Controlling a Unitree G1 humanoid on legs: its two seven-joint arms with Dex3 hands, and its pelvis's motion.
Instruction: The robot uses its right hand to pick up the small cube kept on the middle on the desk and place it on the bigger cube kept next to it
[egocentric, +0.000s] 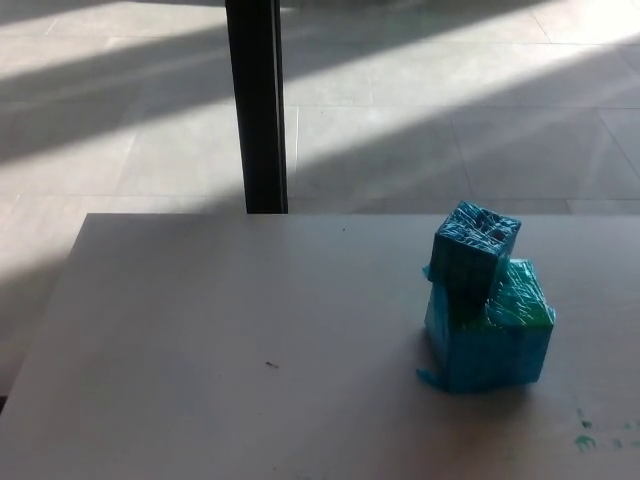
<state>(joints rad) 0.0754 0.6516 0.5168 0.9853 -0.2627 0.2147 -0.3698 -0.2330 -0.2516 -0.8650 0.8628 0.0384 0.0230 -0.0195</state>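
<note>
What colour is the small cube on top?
Blue-teal, wrapped in shiny tape, small cube; head view.
</note>
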